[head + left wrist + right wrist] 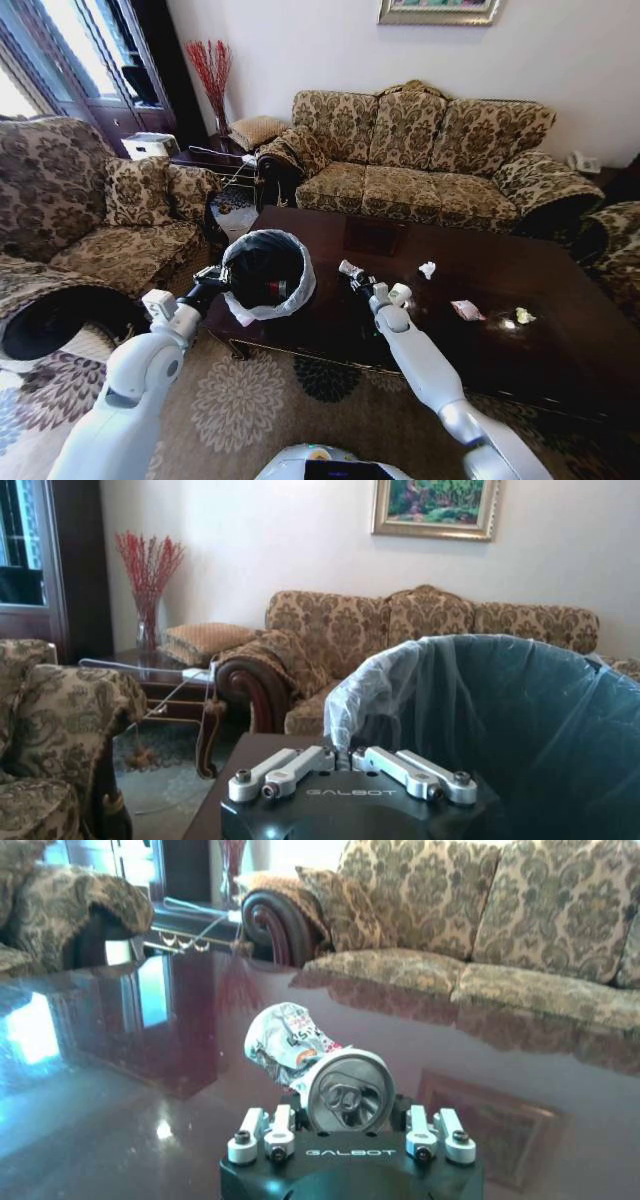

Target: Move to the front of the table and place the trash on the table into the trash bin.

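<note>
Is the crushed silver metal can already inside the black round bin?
No, the crushed silver can sits between the right gripper's fingers above the table.

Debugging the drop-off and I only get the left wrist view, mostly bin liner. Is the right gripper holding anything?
Observer: Yes, the right gripper is shut on a crushed can.
Operator: Where, relative to the bin?
Observer: Over the table, just right of the trash bin, which the left gripper holds by the rim; not above the opening.
Operator: Trash left on the table?
Observer: Three pieces: crumpled white paper, a pink wrapper, a pale scrap.
</note>
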Motion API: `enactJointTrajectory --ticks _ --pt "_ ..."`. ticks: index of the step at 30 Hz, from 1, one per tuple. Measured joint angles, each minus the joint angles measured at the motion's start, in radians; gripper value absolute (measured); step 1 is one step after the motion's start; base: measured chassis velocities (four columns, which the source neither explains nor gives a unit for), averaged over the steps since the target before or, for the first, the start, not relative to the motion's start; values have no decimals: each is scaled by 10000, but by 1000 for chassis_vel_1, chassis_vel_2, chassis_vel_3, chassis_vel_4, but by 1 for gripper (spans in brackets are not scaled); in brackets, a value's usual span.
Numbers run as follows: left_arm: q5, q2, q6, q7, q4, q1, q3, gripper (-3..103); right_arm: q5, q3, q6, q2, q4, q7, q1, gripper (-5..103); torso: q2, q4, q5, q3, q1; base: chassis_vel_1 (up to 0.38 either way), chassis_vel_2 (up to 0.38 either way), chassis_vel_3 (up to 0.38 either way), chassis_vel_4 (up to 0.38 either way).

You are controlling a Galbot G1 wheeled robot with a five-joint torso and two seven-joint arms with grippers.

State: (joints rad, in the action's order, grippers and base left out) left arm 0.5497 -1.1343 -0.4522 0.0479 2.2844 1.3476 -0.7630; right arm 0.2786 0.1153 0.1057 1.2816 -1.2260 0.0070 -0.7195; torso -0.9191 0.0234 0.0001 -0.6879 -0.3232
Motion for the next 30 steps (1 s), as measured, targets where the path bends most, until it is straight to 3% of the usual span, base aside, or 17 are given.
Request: enactJointTrajectory --ticks 6,12,15,21,30 --pt "-10 -42 7 1 79 65 10 3 147 64 25 -457 -1511 263 -439 47 0 -2 3 0 0 0 0 0 0" --pt "-173 -181 48 36 45 110 109 3 1655 -364 1091 -1361 -4442 1334 -5 47 0 0 2 0 1 0 0 0 0" --pt "-275 -258 52 59 43 132 168 3 2970 -1266 1831 -2071 -6236 1991 994 47 0 1 0 0 0 0 0 0 0" --pt "-304 -127 0 46 -59 -2 232 3 4538 -2955 2691 -2422 -7787 2892 2615 47 0 4 -1 1 1 0 0 0 0" --pt "-235 169 -174 9 -175 -126 181 3 4885 -4858 2945 -2967 -8860 2659 3529 47 0 -3 0 0 0 0 0 0 0"
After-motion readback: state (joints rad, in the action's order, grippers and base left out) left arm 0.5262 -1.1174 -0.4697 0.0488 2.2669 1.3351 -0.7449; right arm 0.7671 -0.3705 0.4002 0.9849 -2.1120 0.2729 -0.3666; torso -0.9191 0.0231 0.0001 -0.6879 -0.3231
